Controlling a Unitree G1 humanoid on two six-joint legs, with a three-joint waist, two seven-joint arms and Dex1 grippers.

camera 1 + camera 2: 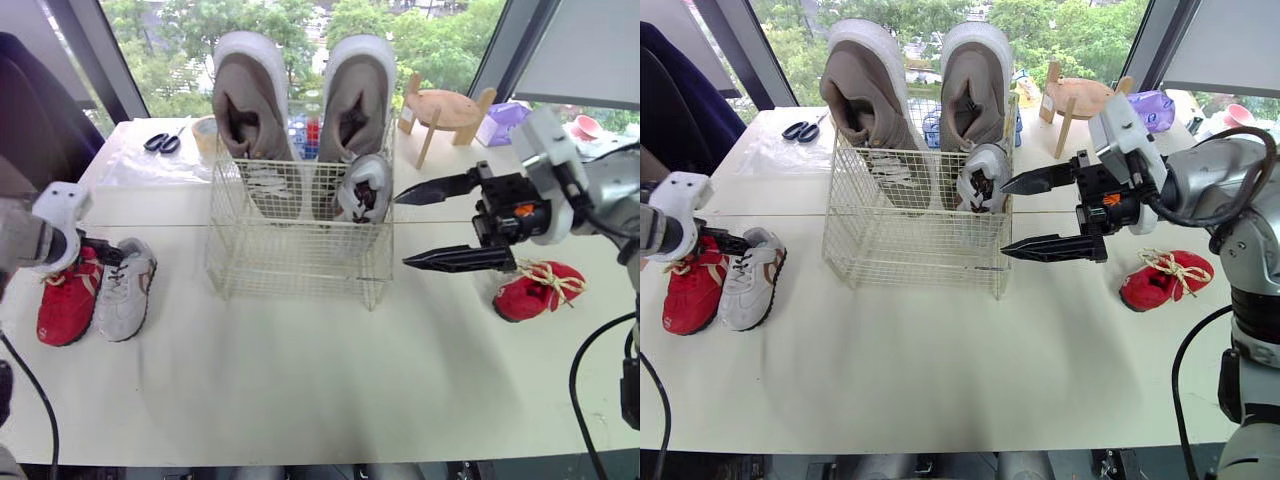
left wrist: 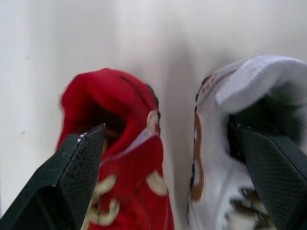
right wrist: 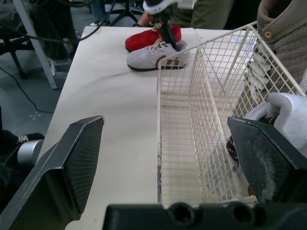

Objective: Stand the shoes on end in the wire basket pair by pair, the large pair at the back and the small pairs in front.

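Two small shoes, a red lace-up shoe (image 1: 68,295) and a white lace-up shoe with brown trim (image 1: 125,288), lie side by side on the white table (image 1: 300,380), at the left. The left gripper (image 2: 168,132) hangs over them, fingers wide apart, one by each shoe's hole, holding nothing. I think it is choosing one to grab.

On the right lies the other red shoe (image 1: 535,288). Beside it, the right gripper (image 1: 402,230) is wide open and empty, next to the white wire basket (image 1: 290,265). A small white shoe (image 1: 362,187) stands on end at the basket's right side, behind the divider. Two big grey-brown shoes with white soles (image 1: 250,110) stand at the back.
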